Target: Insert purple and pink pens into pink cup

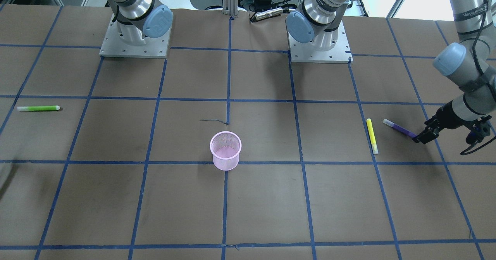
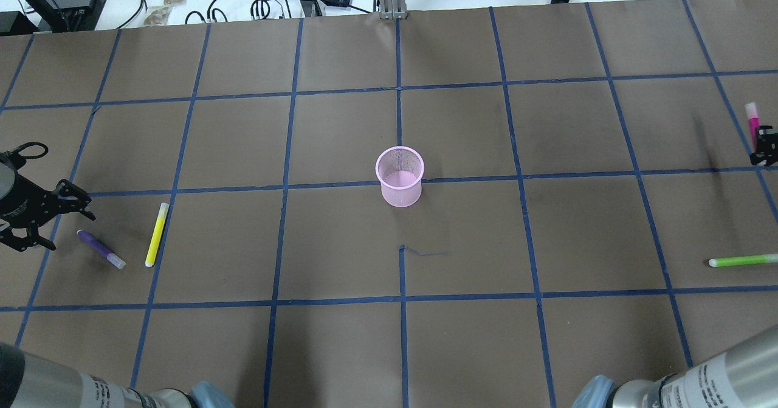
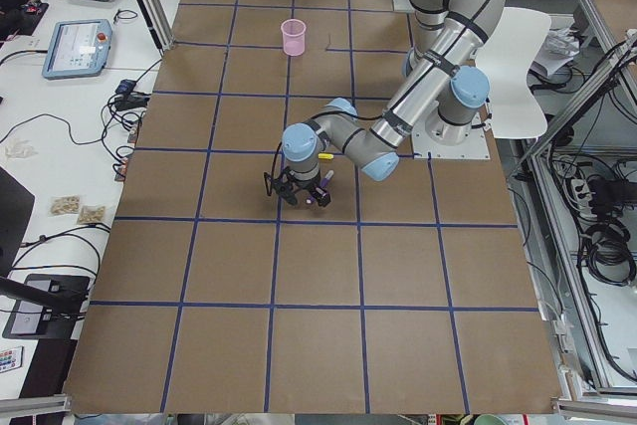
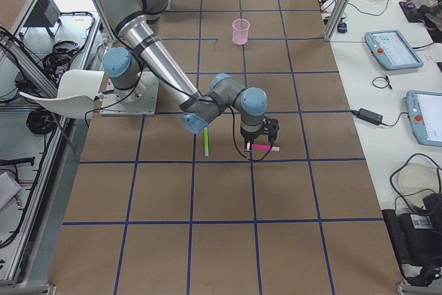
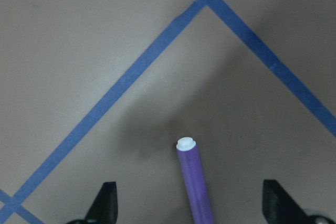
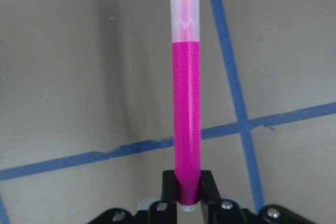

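The pink wire-mesh cup (image 2: 399, 177) stands upright in the middle of the brown table with its blue tape grid (image 2: 340, 347); over at the robot's left end the left gripper (image 2: 72, 232) has its fingers spread wide to either side of one end of the purple pen (image 2: 100, 248), which lies flat just beside a yellow pen (image 2: 157, 235); at the right end the right gripper (image 6: 187, 192) is pinched tight on one end of the pink pen (image 6: 187, 124), well apart from the cup; a green pen (image 2: 743, 260) lies near it.
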### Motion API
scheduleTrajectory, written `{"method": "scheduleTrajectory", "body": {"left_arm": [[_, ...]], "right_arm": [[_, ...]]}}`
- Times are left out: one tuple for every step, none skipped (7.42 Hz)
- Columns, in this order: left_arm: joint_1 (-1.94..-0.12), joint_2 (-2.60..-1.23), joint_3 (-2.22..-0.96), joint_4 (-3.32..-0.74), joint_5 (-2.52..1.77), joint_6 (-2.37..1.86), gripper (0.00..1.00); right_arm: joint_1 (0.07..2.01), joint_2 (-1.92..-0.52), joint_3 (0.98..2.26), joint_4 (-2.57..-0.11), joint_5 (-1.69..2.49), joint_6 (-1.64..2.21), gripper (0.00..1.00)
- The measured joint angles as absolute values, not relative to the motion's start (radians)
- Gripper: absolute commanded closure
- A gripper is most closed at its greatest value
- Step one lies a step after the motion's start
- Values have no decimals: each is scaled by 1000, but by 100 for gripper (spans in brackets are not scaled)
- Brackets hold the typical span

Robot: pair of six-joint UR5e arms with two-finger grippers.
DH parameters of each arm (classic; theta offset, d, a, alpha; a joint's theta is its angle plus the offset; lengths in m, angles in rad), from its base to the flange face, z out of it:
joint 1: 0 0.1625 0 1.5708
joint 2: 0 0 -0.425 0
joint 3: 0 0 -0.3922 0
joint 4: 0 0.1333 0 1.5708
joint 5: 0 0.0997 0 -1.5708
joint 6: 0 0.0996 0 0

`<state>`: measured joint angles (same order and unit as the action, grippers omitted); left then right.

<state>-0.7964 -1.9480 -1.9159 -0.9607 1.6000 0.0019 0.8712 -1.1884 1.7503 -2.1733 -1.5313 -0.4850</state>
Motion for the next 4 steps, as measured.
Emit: {"method": "scheduleTrajectory", "body": {"left_arm": [[-797, -1959, -1916, -957, 1600, 3, 21], [-797, -1968, -1916, -957, 1601, 3, 29], [-798, -1975, -1916, -957, 1602, 4, 53], [-798, -1980, -1916, -957, 1602, 3, 81]], "right_arm": [[956, -1232, 1753, -2122, -1517, -351, 100], [1050, -1264, 1754, -2064, -1486, -214, 100], [1137, -1293, 1756, -2005, -1435, -82, 100], [1226, -1330, 1763, -1961, -1374, 75, 100]]}}
